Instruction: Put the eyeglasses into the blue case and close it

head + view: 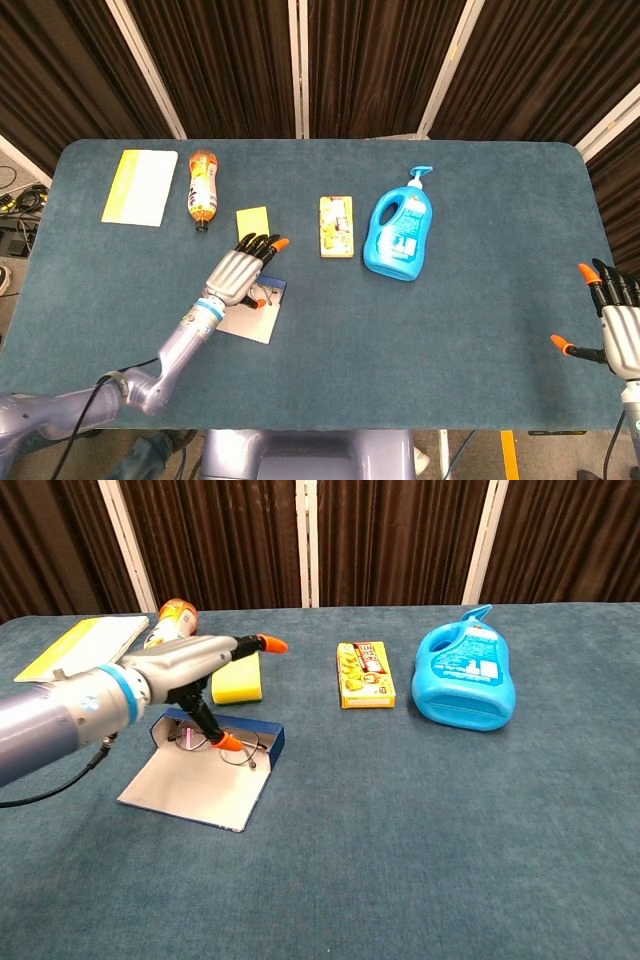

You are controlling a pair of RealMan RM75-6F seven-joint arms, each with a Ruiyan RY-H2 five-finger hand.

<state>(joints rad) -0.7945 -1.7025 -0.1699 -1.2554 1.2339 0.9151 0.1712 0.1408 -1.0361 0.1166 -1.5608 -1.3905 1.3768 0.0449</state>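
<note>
The counter (470, 330) is covered in blue felt and carries everything in view. The largest item is the blue detergent jug (462, 676), lying on its side; its label is too small to read. To its left lies a yellow snack box (364, 674), print unreadable, then a yellow sponge (238, 681), an orange bottle (202, 186) and a yellow booklet (140, 187), none legible.

The case (207, 772) lies open near the front left, its lid flat on the counter and its blue tray toward the back. The glasses (222, 743) rest in the tray, though 1 lens seems to ride up on the front wall.

The left hand (190, 664) hovers above the tray, fingers (262, 644) stretched forward and spread, thumb hanging down toward the frame; it holds nothing. The right hand (615, 315) waits at the far right edge, spread and empty.

Risk, as I judge it: if the glasses are not fully seated, folding the lid could pinch or bend the frame. A sweeping thumb could also drag them out, or the light case could slide instead of closing.
</note>
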